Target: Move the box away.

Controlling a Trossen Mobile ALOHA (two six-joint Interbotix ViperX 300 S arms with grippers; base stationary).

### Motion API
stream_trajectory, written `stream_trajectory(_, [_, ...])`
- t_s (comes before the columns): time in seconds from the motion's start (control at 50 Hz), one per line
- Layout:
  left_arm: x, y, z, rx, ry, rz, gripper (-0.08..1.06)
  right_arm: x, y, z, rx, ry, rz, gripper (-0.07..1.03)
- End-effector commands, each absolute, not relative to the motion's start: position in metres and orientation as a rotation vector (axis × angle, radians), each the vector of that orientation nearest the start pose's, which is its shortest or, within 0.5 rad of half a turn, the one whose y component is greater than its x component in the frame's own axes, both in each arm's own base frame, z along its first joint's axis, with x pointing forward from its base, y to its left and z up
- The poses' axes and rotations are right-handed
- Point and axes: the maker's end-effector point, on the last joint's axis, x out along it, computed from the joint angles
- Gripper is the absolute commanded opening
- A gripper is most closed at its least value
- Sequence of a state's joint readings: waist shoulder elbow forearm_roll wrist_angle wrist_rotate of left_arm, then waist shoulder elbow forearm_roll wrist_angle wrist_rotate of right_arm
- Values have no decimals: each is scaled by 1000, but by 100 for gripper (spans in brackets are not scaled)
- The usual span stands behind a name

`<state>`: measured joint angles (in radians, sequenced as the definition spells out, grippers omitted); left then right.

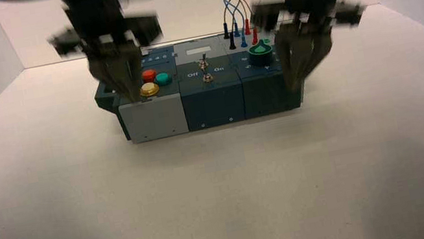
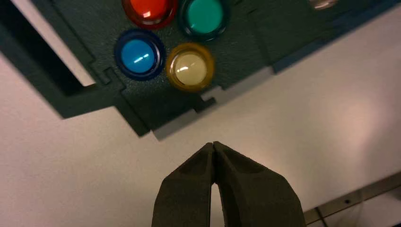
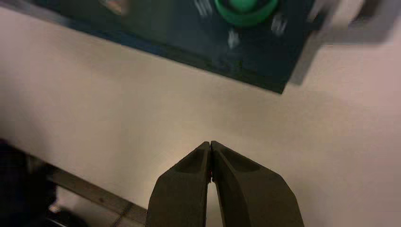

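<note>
Left hand (image 2: 213, 144) clenched, fingertips pressed together, grasping nothing; it hangs just in front of the box's left end, short of the button cluster, tips pointing down near the yellow button (image 2: 189, 67). Its wrist view shows four buttons in a group: red (image 2: 149, 10), green (image 2: 204, 16), blue (image 2: 138, 55) and yellow, with bare worktop (image 2: 307, 123) past the box edge.

Right hand (image 3: 210, 143) also clenched, tips touching, empty; it hangs in front of the box near its right front corner, short of the green dial (image 1: 261, 53). Right wrist view shows the dial and the box corner, blurred.

The box (image 1: 212, 96) sits on the white worktop, centre and toward the far wall, long side facing the robot. Grey panel at left front, toggle switch (image 1: 205, 68) in the middle, coloured wires (image 1: 237, 23) plugged in at the rear right.
</note>
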<state>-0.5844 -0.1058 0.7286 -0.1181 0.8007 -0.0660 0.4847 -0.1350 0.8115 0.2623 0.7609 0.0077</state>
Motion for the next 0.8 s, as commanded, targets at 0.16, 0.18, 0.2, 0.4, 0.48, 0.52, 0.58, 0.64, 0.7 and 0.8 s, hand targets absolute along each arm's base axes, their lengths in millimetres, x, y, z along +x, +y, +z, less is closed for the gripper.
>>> stream_trajectory(0.16, [241,-166,177,142,1151,-478,-3,240,158,152,-12,1138,467,-2])
stream_trajectory(0.18, [242,-163,183,136,1130,-476,-3,240,157,156,-8,1117,468,-2])
stream_trajectory(0.2, [242,-159,187,132,1115,-471,-3,240,157,159,-5,1097,470,-2])
stream_trajectory(0.4, [241,-135,220,115,987,-436,-3,235,148,185,-1,951,480,-2])
stream_trajectory(0.48, [243,-122,227,133,934,-410,-3,233,144,194,-2,894,480,-2])
stream_trajectory(0.52, [244,-117,229,135,912,-396,-3,232,143,197,2,873,482,-2])
stream_trajectory(0.58, [246,-108,231,130,879,-371,-3,229,140,201,8,847,481,-2])
stream_trajectory(0.64, [247,-99,228,113,846,-342,-3,225,137,203,9,825,481,-2])
stream_trajectory(0.7, [248,-93,226,103,815,-327,-3,222,135,204,9,812,481,-2])
stream_trajectory(0.8, [247,-90,221,92,772,-321,-3,218,131,206,12,793,478,-2])
